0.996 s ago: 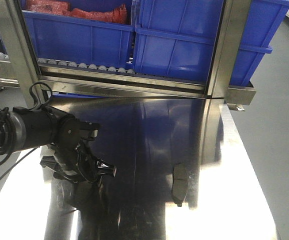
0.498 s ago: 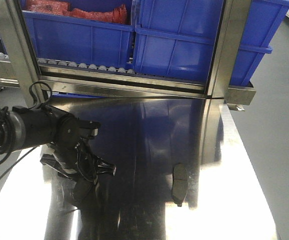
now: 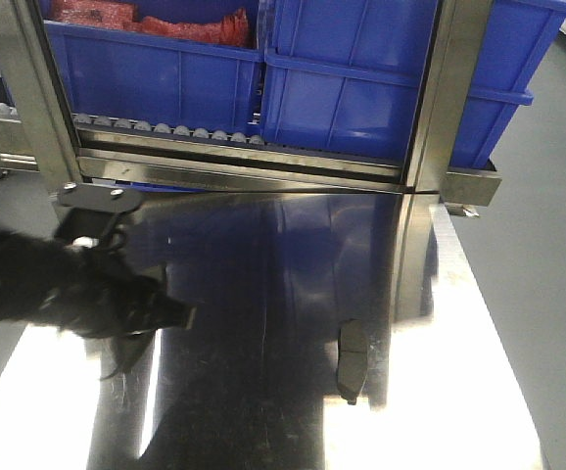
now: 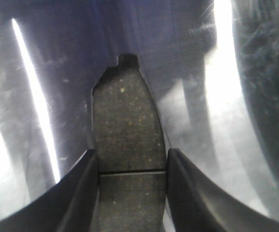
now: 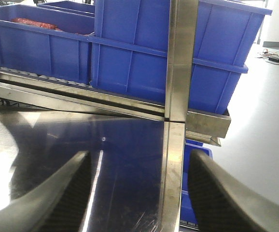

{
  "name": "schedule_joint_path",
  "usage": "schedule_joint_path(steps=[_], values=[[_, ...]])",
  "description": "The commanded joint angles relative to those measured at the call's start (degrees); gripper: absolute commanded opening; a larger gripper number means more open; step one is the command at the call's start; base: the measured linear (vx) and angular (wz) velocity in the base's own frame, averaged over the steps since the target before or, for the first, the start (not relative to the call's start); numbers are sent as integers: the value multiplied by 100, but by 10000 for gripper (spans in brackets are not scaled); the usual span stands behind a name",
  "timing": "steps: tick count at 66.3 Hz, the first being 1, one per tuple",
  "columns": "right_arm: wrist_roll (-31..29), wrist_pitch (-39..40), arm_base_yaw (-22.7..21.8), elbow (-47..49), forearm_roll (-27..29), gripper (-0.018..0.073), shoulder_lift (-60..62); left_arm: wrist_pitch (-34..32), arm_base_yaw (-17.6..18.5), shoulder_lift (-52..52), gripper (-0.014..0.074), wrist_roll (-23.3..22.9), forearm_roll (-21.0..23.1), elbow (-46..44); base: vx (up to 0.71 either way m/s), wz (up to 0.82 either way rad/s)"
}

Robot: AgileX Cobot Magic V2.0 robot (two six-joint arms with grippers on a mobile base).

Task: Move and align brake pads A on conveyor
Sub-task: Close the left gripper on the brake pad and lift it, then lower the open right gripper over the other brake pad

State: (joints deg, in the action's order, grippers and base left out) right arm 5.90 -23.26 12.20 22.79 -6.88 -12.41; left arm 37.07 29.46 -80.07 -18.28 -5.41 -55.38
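A dark grey brake pad point(image 4: 125, 116) with a thin groove across it sits between the two black fingers of my left gripper point(image 4: 132, 159), which is shut on its long edges above the shiny steel table point(image 4: 28, 159). In the front view the left gripper point(image 3: 161, 315) is a dark motion blur at the table's left. A second brake pad point(image 3: 352, 358) lies alone on the steel at centre right. My right gripper point(image 5: 137, 193) is open with nothing between its fingers, held level and pointing across the table towards a steel post point(image 5: 178, 72). The conveyor is out of view.
Blue bins point(image 3: 361, 78) stand on a roller rack point(image 3: 165, 129) behind the table, one holding red parts point(image 3: 146, 20). Steel frame posts point(image 3: 440, 98) rise at the back. The table's right edge point(image 3: 503, 372) drops to grey floor.
My left arm has swung and now shows as a blur, with the gripper a little higher and further left. The pad lying at centre right has not moved.
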Motion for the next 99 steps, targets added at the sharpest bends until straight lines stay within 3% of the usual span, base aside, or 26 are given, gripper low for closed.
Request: schedule_joint_path(steps=[1,26,49,63,99], values=[[-1,428,-21,150,-61,433,-65,-487,18,884,-6,-79,-115,339,0,0],[-1,428,-21,150,-61,433,-65,-648,18,4075,-6,-30,-253,1898,0,0],[-1,428,-21,150,-61,433,-65,-575,18,6280,-6,32,-248,2941,0,0],[-1,428,-21,150,-61,433,-65,-393,18,6815,-6,32,-243,3076,0,0],[-1,428,-21,150,-61,433,-65,-316,18,6849,-6,32,-243,3076,0,0]])
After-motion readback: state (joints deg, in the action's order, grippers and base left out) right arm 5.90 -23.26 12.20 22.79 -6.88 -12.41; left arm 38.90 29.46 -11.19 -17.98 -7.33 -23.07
